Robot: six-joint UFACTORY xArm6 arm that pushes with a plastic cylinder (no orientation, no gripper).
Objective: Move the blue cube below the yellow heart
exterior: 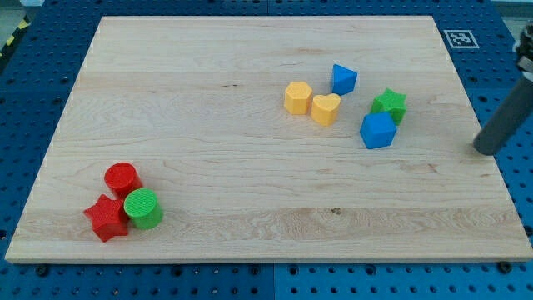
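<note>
The blue cube [378,131] lies right of centre on the wooden board [250,100], touching the green star [390,105] above it. The yellow heart [326,109] sits to the cube's upper left, beside the yellow hexagon [297,97]. My tip [482,151] is at the board's right edge, well to the right of the blue cube and apart from every block.
A blue triangular block [343,79] lies above the yellow heart. At the view's bottom left, a red cylinder [122,177], a red star [107,218] and a green cylinder [143,208] cluster together. A marker tag [460,38] sits at the top right corner.
</note>
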